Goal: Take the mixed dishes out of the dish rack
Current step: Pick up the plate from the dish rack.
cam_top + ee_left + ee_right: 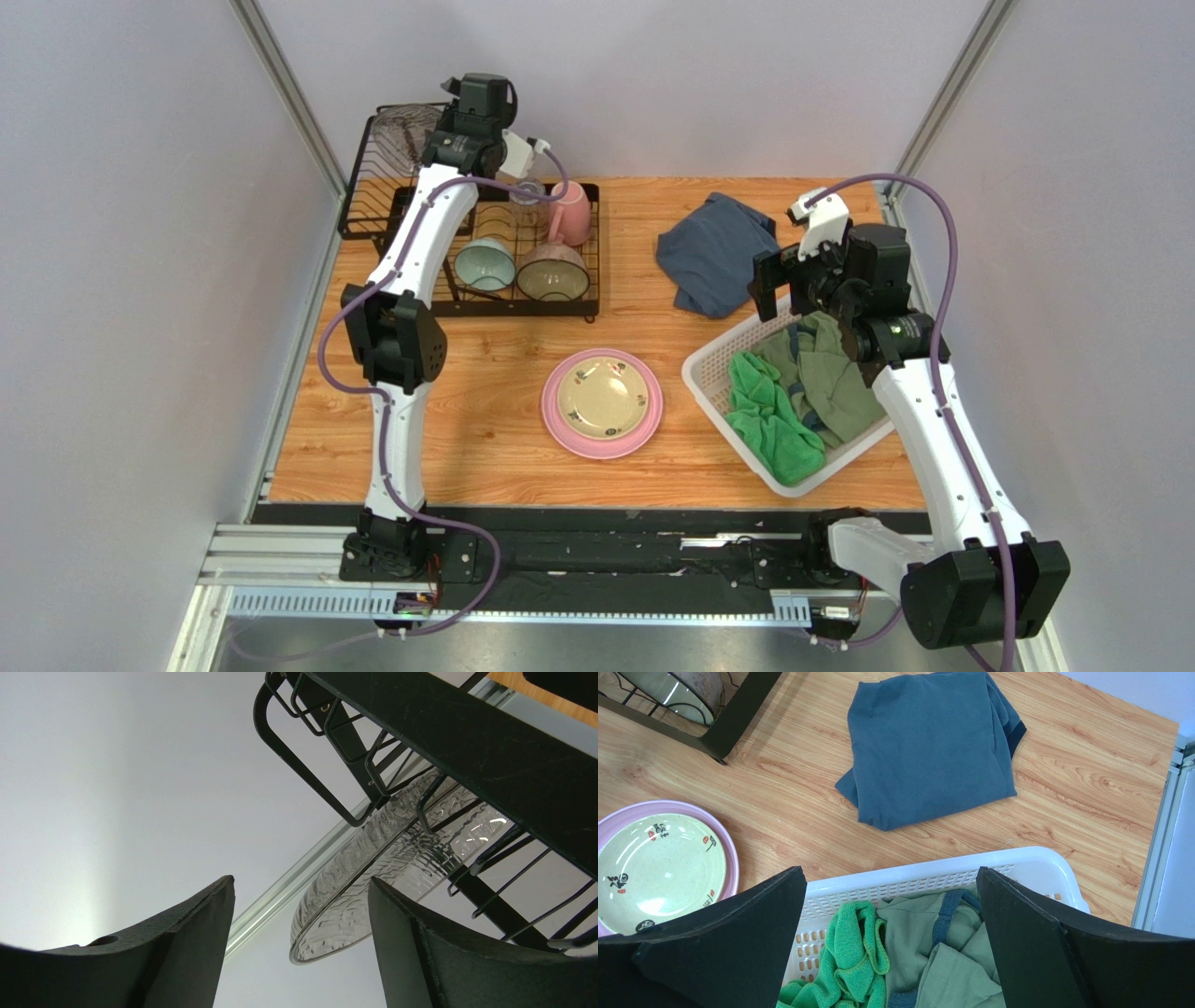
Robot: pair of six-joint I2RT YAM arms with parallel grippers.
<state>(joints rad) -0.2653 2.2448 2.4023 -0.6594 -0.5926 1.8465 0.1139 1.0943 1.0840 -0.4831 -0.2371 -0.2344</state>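
Left wrist: the matte, grainy black fingers [189, 945] of the left hand [300, 885] stand well apart, gripping nothing. Beyond them a clear, ripple-textured glass piece [344, 889] lies among the thin black wires of the dish rack [456, 735].

Right wrist: the right hand [891, 875] gapes wide above a white plastic lattice basket [927, 875] of crumpled green cloths [857, 952]. A folded blue garment [934, 742] lies farther off on the wood-grain counter [1088, 812].

Overhead: the rack stands far left, holding a pale teal bowl [485, 263], a tan bowl [553, 272] and a pink mug [568, 213]. Nearer, at centre, a round cream plate [606, 394] nests on a wider pink plate [603, 451].
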